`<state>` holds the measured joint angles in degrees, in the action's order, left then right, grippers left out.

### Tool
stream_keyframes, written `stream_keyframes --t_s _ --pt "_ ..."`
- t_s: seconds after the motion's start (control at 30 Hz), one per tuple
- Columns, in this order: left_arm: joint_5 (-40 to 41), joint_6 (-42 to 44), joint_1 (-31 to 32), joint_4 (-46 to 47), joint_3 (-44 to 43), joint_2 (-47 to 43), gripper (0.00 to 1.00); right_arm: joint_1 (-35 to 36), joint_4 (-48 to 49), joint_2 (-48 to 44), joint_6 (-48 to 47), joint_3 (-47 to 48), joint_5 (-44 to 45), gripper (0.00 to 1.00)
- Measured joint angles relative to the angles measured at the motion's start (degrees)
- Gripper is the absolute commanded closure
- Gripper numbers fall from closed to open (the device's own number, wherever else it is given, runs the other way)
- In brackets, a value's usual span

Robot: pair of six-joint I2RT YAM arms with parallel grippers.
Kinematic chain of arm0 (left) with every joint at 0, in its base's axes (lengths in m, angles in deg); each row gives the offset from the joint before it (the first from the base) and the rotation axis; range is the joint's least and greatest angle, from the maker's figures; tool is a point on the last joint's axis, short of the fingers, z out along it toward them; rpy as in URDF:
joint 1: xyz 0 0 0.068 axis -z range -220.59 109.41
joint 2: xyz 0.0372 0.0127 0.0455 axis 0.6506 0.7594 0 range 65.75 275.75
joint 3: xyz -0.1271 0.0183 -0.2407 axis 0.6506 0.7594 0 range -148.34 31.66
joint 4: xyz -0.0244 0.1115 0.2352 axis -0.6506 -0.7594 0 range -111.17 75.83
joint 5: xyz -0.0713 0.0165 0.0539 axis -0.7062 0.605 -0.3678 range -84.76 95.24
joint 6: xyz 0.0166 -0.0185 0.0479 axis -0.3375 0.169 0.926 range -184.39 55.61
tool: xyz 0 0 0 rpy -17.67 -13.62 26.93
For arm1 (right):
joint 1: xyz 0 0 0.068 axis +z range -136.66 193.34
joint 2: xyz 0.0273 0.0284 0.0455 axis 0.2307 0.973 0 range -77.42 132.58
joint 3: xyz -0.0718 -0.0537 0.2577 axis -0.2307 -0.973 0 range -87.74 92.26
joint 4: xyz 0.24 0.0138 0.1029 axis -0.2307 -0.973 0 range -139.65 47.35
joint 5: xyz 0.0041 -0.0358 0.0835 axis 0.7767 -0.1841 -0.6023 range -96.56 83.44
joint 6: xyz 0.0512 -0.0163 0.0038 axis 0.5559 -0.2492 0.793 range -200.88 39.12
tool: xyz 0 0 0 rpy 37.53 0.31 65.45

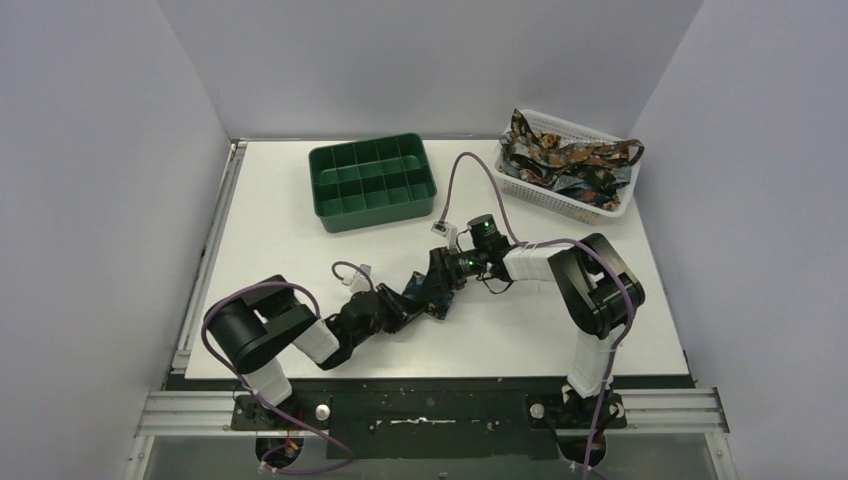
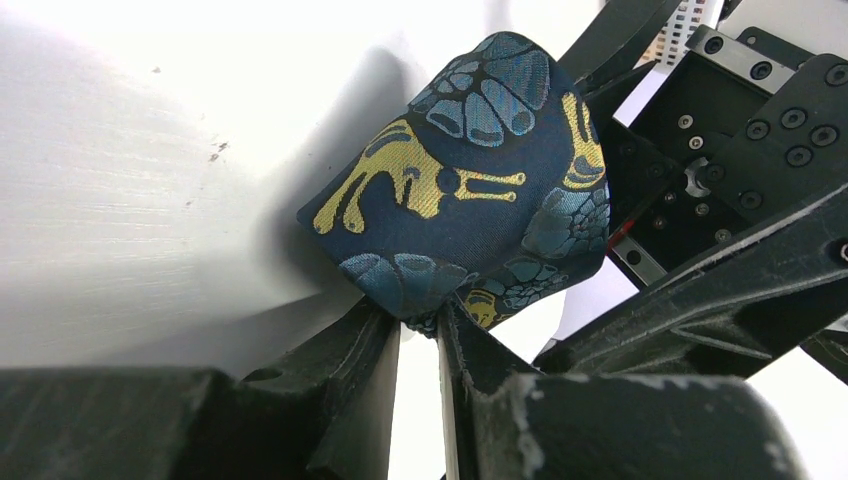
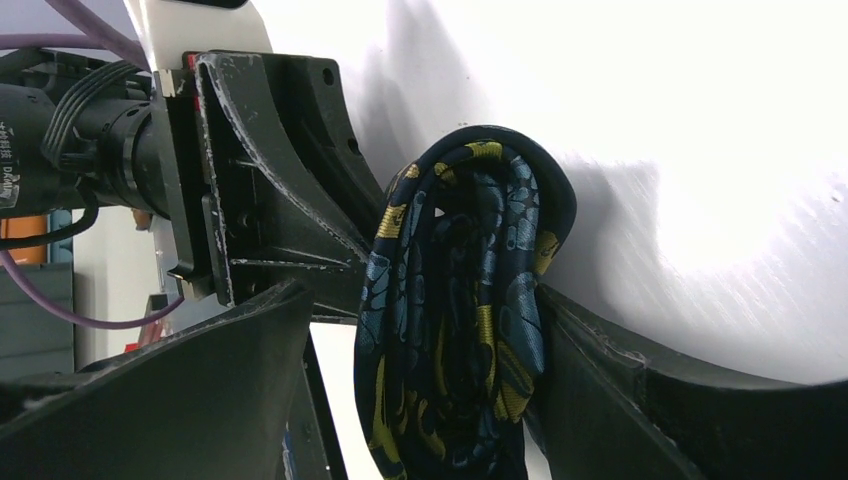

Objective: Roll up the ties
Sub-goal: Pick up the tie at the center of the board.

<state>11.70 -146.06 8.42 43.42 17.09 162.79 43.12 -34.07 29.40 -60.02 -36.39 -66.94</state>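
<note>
A rolled tie [image 2: 470,200], navy with blue and yellow figures, is held just above the white table between both arms at mid table [image 1: 449,296]. My left gripper [image 2: 420,318] is shut on a fold of its fabric at the fingertips. My right gripper [image 3: 420,300] straddles the roll [image 3: 470,300]: its right finger [image 3: 600,370] touches the cloth, while a strip of table shows between the left finger [image 3: 230,380] and the roll, so it stands open. Several more ties [image 1: 560,160] lie heaped in the basket.
A white mesh basket [image 1: 560,197] sits at the back right corner. A green compartment tray [image 1: 372,212] stands at the back centre. Both arms' cables loop over the middle of the table [image 1: 460,175]. White walls close in three sides.
</note>
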Motion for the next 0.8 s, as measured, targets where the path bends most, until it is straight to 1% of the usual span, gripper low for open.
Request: stream_keyframes --t_s 0.13,0.2,0.3,0.33,0.37,0.4,0.47,0.63,0.67,0.7,0.73,0.8 --pt "0.0 -0.6 0.0 2.2 0.9 0.7 0.83 0.9 0.1 0.2 -0.3 0.1 0.4 0.22" --pt "0.0 -0.7 -0.1 2.6 1.1 0.8 0.83 1.1 -0.1 0.9 -0.7 0.4 0.4 0.25" --pt "0.0 -0.7 -0.1 2.9 1.2 0.8 0.83 1.1 -1.5 1.2 -2.1 1.2 0.2 0.33" --pt "0.0 -0.7 -0.1 3.0 1.4 0.8 0.83 1.1 -2.2 1.3 -2.7 1.4 0.4 0.42" --pt "0.0 -0.7 -0.1 3.1 1.5 0.8 0.83 1.1 -2.7 1.4 -3.2 1.6 0.5 0.48" --pt "0.0 -0.7 -0.1 3.2 1.5 0.8 0.83 1.1 -2.9 1.6 -3.6 1.8 0.6 0.49" --pt "-0.1 -0.7 -0.1 3.3 1.7 0.8 0.83 1.0 -3.4 1.8 -4.2 1.9 1.0 0.57" --pt "-0.2 -0.7 -0.2 3.4 2.0 0.6 0.83 1.1 -3.5 1.8 -4.3 1.9 1.9 0.64" --pt "-0.3 -0.7 -0.3 3.4 2.0 0.6 0.83 1.1 -3.5 1.8 -4.3 1.9 1.9 0.66" --pt "-0.4 -0.7 -0.3 3.4 2.0 0.6 0.82 1.1 -3.5 1.8 -4.3 1.9 2.0 0.76" --pt "-0.5 -0.7 -0.4 3.4 2.0 0.6 0.81 1.1 -3.5 1.8 -4.3 1.9 2.1 0.81" --pt "-0.5 -0.6 -0.4 3.4 2.0 0.6 0.8 1.1 -3.5 1.8 -4.0 1.9 2.3 0.83"
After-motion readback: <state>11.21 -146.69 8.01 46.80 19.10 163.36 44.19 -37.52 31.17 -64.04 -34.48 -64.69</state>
